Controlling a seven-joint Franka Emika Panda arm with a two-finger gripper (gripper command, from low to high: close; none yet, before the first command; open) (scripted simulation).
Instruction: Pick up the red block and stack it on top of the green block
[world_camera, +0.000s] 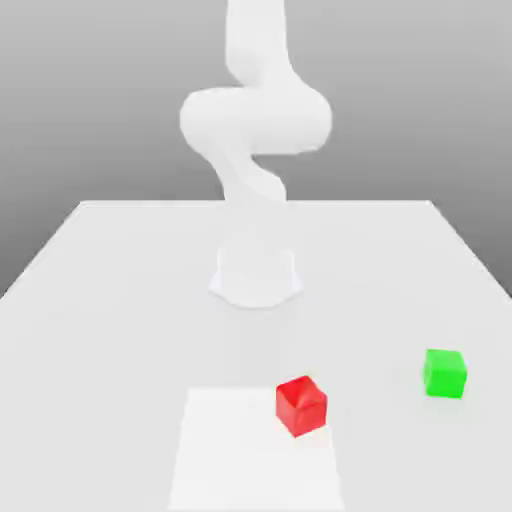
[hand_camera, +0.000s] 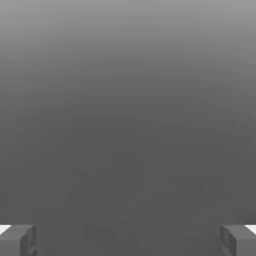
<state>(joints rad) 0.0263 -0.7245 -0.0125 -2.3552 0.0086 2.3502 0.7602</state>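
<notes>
While gripper (hand_camera: 128, 240) hangs spread wide, holding nothing, red block (world_camera: 301, 405) sits on table (world_camera: 120, 300) well below, corner turned toward camera; green block (world_camera: 444, 373) apart, toward exterior view's right.

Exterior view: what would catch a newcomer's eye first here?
Two bright cubes stand out on the pale table: the red block near the front, on the edge of a lighter square patch, and the green block apart from it toward the exterior view's right. Behind them rises the white arm; the gripper is open, holding nothing.
</notes>
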